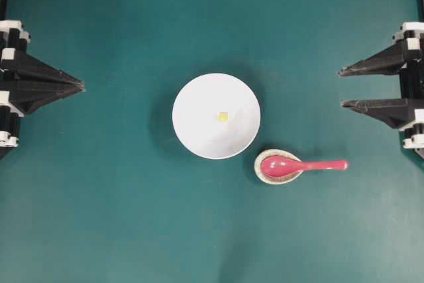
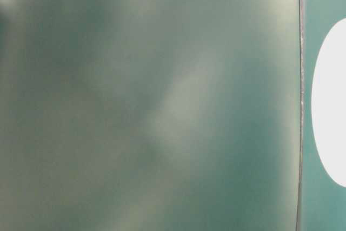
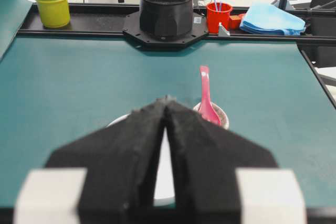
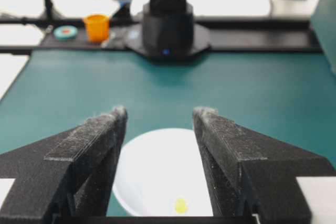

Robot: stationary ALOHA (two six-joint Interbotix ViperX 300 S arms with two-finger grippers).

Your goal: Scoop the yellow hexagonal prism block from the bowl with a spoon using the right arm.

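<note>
Teal table (image 1: 119,217) is filling the whole overhead view, both arms parked at its side edges.

Left gripper (image 1: 82,85) is sitting at the left edge, its 2 black fingers pressed together to a single point (left wrist view confirms: tips meeting, no gap, nothing between them). Clenched on nothing.

Right gripper (image 1: 342,87) is sitting at the right edge, jaws standing wide apart and empty, 1 finger tip above the other in the overhead view with bare table showing between. In the right wrist view the 2 fingers (image 4: 100,145) are framing the bowl from a distance. Released, holding nothing.

The bowl (image 1: 199,130) is sitting mid-table, upright, well apart from both grippers. White, round, plain.

The spoon (image 1: 301,165) is lying just right of and below the bowl, its scoop resting in a small speckled spoon rest (image 1: 261,173), its handle pointing toward the right arm's side. Rest is just beside the bowl rim (touching or not, cannot tell).

The yellow hexagonal prism block (image 1: 222,116) is lying inside the bowl, near its centre, slightly right.

Table-level view is mostly blur, only a white edge of the bowl (image 2: 330,106) showing at right.
</note>
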